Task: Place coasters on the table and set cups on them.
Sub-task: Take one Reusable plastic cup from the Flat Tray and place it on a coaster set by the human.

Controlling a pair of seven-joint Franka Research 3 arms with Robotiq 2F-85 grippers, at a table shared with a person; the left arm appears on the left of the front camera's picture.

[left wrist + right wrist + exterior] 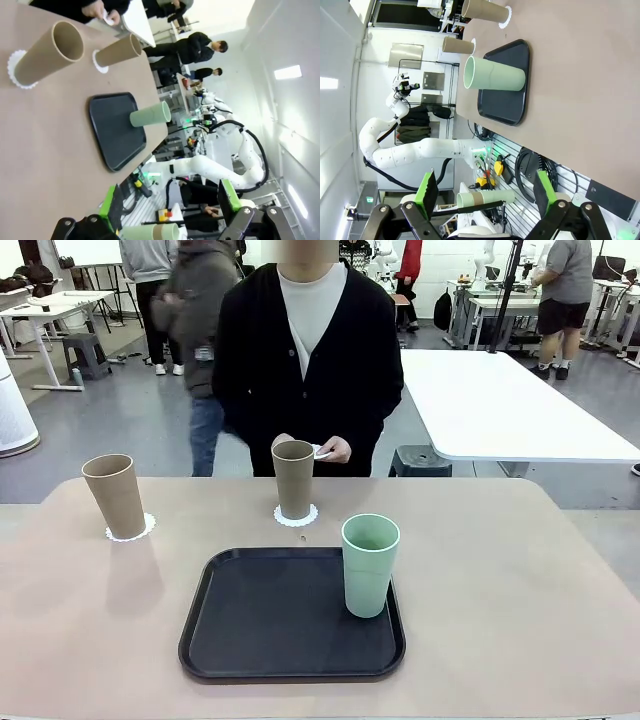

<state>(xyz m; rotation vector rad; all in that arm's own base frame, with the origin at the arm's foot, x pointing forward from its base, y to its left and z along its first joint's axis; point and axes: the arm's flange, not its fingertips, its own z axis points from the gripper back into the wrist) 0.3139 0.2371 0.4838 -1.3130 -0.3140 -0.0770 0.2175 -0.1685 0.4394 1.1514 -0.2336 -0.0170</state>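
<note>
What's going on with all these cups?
One tan cup stands on a white coaster at the table's left, another on a coaster in the middle. The green cup is on the black tray, no coaster under it. The person across the table holds something small and white, maybe the last coaster. The left tool and right tool are open and hold nothing.

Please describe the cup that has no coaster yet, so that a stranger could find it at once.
On the beige table, look at the black tray near the robot's edge. On its right side stands the pale green cup; the two tan cups stand beyond the tray on white coasters.
</note>
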